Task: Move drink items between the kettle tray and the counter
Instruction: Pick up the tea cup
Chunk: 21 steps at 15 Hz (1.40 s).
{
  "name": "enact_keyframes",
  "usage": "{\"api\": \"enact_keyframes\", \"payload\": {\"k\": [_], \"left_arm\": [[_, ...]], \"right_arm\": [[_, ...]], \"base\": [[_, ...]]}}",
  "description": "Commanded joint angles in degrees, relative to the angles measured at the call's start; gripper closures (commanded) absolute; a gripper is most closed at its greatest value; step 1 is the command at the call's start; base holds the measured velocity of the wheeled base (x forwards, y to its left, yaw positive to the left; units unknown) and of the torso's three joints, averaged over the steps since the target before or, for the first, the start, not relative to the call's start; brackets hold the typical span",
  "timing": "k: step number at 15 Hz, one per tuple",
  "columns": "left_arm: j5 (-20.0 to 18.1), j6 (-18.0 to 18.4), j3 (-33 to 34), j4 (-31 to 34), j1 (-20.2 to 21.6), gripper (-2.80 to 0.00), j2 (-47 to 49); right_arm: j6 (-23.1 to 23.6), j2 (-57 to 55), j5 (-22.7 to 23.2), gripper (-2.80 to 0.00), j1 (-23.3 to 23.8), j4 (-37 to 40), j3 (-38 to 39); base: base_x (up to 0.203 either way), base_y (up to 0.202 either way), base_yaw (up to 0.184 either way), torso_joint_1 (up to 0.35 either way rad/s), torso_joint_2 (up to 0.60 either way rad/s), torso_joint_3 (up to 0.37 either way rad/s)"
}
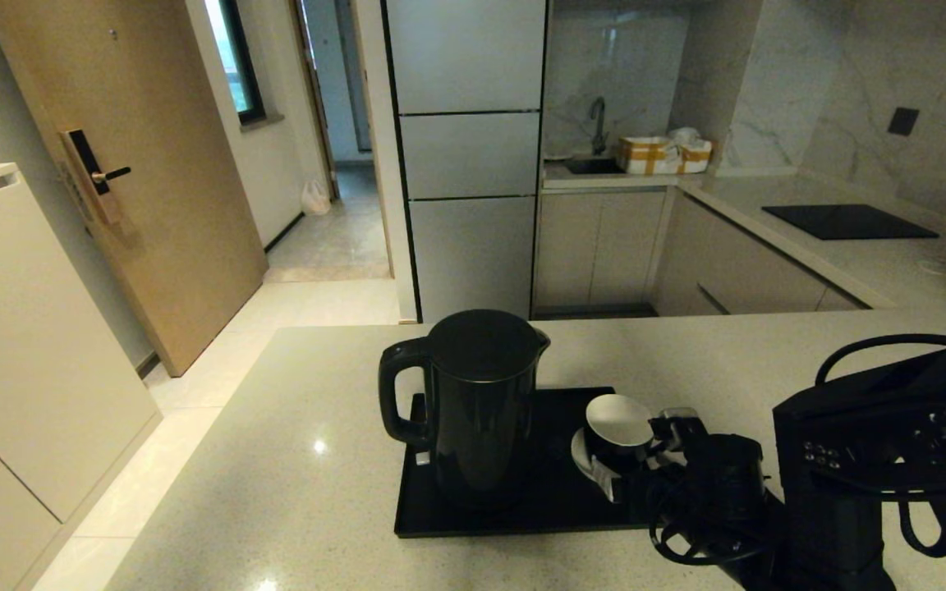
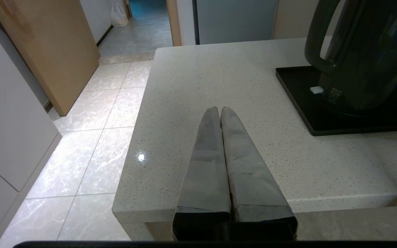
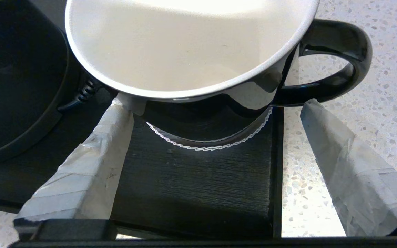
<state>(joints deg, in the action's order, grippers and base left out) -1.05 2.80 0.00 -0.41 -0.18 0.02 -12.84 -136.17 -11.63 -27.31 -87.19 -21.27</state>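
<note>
The right claw (image 1: 645, 447) is at the near right part of the tray (image 1: 522, 513), low over its right edge. Its fingers (image 3: 91, 165) are spread wide, one on each side of the mug (image 1: 617, 431), and they hold nothing; one fingertip is just at the mug's rim, the other is apart from it, near the handle. The mug is black outside and white inside, and it looks tilted toward the claw. It sits on a small white saucer (image 1: 592, 468) on the right part of the tray. The right arm reaches in from the near right.

The left claw (image 2: 221, 112) hovers over the near left part of the desk (image 1: 292, 460), its fingers pressed together and empty.

The kettle (image 1: 477, 402) stands upright on the left part of the tray, handle to the left.
</note>
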Motion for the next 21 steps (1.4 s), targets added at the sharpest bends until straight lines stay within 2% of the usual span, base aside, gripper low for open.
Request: {"api": "enact_keyframes", "payload": {"k": [1,3,5,8,19,20,21], "left_arm": [[-0.01,0.01,0.00,-0.02,0.01,0.00,-0.02],[-0.01,0.01,0.00,-0.02,0.01,0.00,-0.02],[-0.01,0.01,0.00,-0.02,0.01,0.00,-0.02],[-0.01,0.01,0.00,-0.02,-0.04,0.00,-0.02],[-0.01,0.01,0.00,-0.02,0.01,0.00,-0.02],[-0.01,0.01,0.00,-0.02,0.01,0.00,-0.02],[-0.01,0.01,0.00,-0.02,0.01,0.00,-0.02]], "right_arm": [[-0.08,0.11,-0.06,-2.80,-0.03,-0.47,0.00],[0.03,-0.19,-0.66,-2.80,-0.11,-0.47,-0.51],[0.39,-1.36,-2.84,-2.80,-0.37,-0.47,-6.05],[1.18,-1.85,-4.49,-2.80,-0.47,-0.47,-10.01],[2.03,-4.28,-4.81,-2.80,-0.47,-0.47,-10.81],[2.11,-4.37,-4.81,0.00,-0.47,-0.47,-10.72],[2.55,-4.37,-4.89,0.00,-0.47,-0.47,-10.89]], "base": [[0.000,0.000,0.000,0.000,0.00,0.000],[0.000,0.000,0.000,0.000,0.00,0.000],[0.000,0.000,0.000,0.000,0.00,0.000],[0.000,0.000,0.000,0.000,0.00,0.000],[0.000,0.000,0.000,0.000,0.00,0.000],[0.000,0.000,0.000,0.000,0.00,0.000],[0.000,0.000,0.000,0.000,0.00,0.000]]}}
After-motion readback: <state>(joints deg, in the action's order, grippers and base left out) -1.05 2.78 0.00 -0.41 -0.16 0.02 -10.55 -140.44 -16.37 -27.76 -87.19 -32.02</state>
